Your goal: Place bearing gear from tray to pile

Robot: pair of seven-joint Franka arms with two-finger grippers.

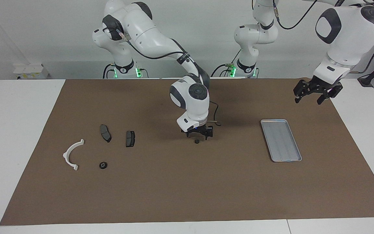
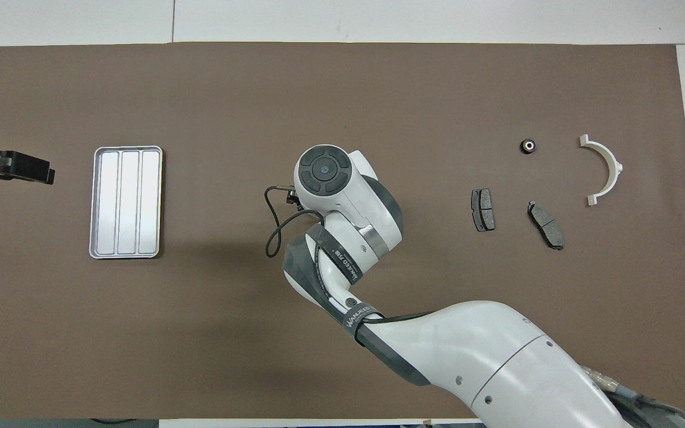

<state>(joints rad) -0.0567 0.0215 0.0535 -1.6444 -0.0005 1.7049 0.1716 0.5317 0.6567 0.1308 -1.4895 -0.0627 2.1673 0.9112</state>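
Note:
A small black bearing gear (image 1: 196, 141) lies on the brown mat, midway between the tray and the pile. My right gripper (image 1: 198, 136) hangs open just above it, one finger to each side; in the overhead view the arm's wrist hides both. The silver tray (image 1: 281, 140) (image 2: 125, 202) holds nothing. The pile is a white half-ring bracket (image 1: 73, 154) (image 2: 604, 169), two dark brake pads (image 1: 105, 132) (image 1: 130, 138) and another bearing gear (image 1: 103, 165) (image 2: 527, 145). My left gripper (image 1: 315, 95) waits open, raised over the mat's edge at the left arm's end.
The brown mat (image 1: 187, 195) covers most of the white table. A loose black cable (image 1: 215, 118) loops out from the right wrist.

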